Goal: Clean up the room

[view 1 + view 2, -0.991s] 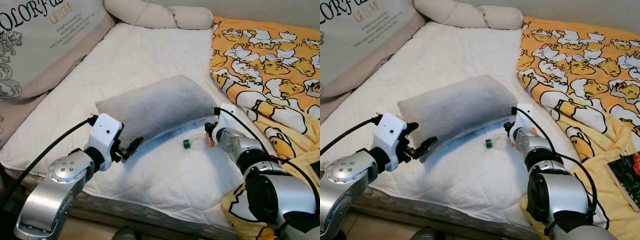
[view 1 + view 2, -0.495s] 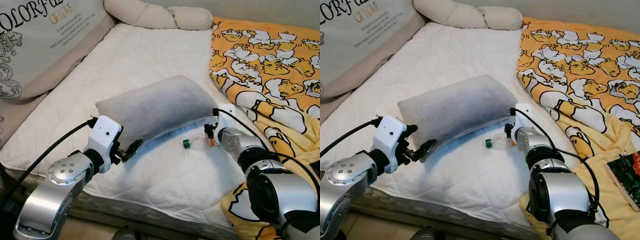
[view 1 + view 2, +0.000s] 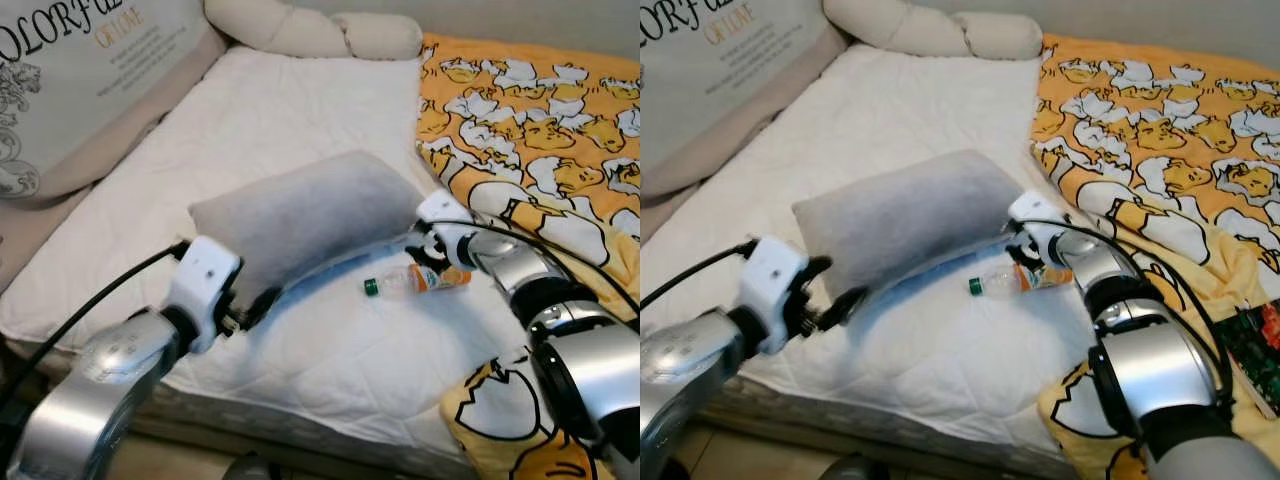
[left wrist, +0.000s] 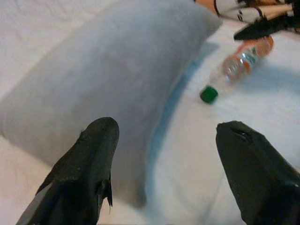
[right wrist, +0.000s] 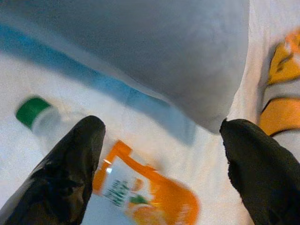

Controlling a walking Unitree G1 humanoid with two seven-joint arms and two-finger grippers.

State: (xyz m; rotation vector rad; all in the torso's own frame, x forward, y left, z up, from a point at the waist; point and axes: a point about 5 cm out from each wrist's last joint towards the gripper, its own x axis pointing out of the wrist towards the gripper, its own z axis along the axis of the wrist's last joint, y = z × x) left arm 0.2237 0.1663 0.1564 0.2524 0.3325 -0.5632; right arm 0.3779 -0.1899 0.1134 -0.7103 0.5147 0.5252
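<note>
Two grippers work over a white quilted mattress [image 3: 300, 130]. Right gripper [image 3: 425, 262]: fingers spread wide, holding nothing, hovering just above the plastic bottle [image 3: 415, 281], at the right end of the grey pillow [image 3: 300, 215]; from its wrist camera, one fingertip [image 5: 61, 173] sits over the bottle's clear neck and the other is off beside the pillow's corner. Left gripper [image 3: 250, 308]: fingers also wide apart, empty, at the pillow's near-left end; whether a fingertip touches the fabric cannot be told, blurred. Bottle lies on its side on the mattress, just in front of the pillow, green cap [image 3: 977, 287] pointing to the robot's left, orange label toward the right gripper. Pillow lies diagonally across the middle of the bed. Yellow cartoon-duck blanket [image 3: 540, 110] covers the right side and spills over the near corner. Beige twisted bolster [image 3: 310, 30] at the far end. Large printed cushion [image 3: 70, 70] leans along the left edge. Book [image 3: 1255, 355] lies on the blanket at far right.
</note>
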